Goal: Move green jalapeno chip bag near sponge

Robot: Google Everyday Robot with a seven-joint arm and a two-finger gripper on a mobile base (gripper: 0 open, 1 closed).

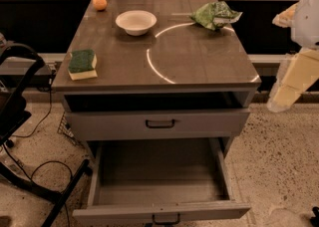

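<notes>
The green jalapeno chip bag [214,15] lies crumpled at the back right of the cabinet top [199,61]. The sponge [82,63], dark green on top with a pale yellow base, sits near the front left edge. My gripper [280,97] hangs off the right side of the cabinet, above the level of the top, pointing down and to the left. It is well apart from the bag and far from the sponge. It holds nothing that I can see.
A white bowl [136,22] stands at the back middle of the top and an orange [99,2] at the back left corner. The lowest drawer [159,211] is pulled out toward me. A black stand with cables [20,121] is on the left floor.
</notes>
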